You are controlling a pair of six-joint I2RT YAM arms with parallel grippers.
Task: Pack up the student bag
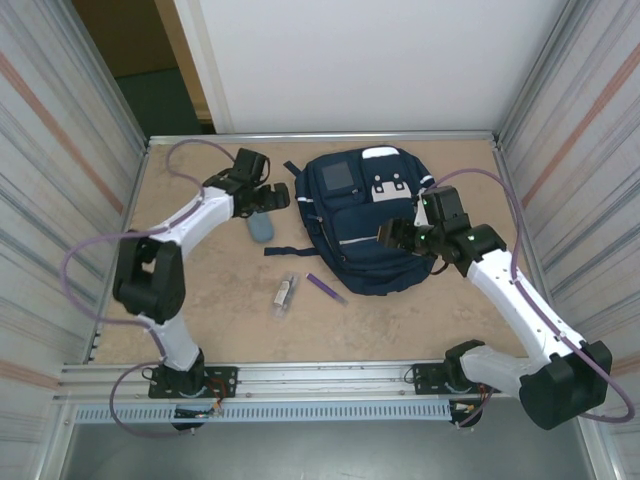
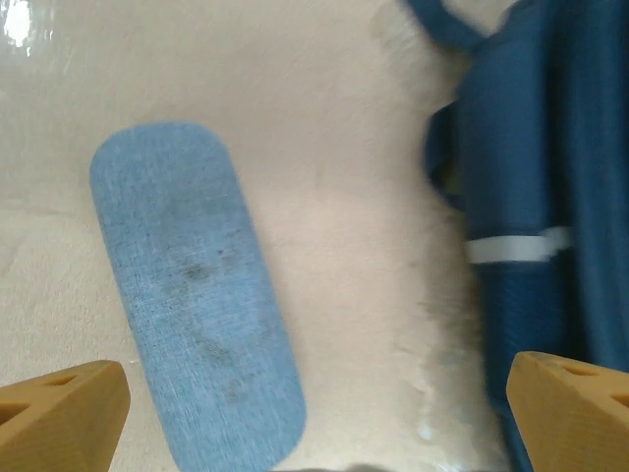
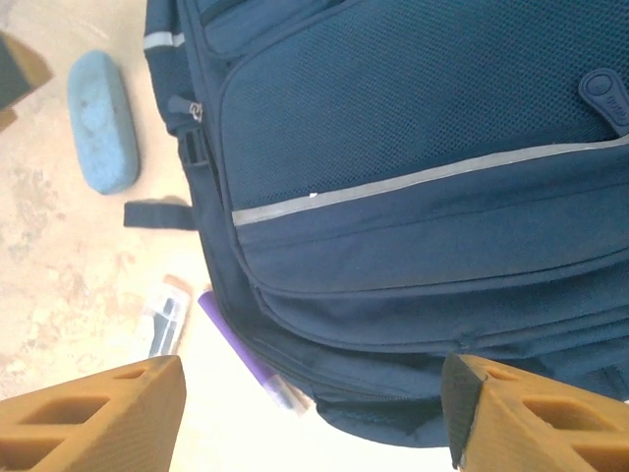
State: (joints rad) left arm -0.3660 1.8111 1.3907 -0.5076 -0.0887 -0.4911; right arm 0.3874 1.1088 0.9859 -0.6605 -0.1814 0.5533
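Left fingers [image 2: 59, 413] gape empty over a blue case [image 2: 197, 295], right fingers [image 3: 98, 418] spread, empty, over the student bag [image 3: 413, 197].

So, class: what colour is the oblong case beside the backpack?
Light blue; the case shows best in left wrist view.

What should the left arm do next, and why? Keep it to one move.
Probably lower the left gripper and close it across the blue case: its jaws stand open above the case, which lies on the table beside the backpack.
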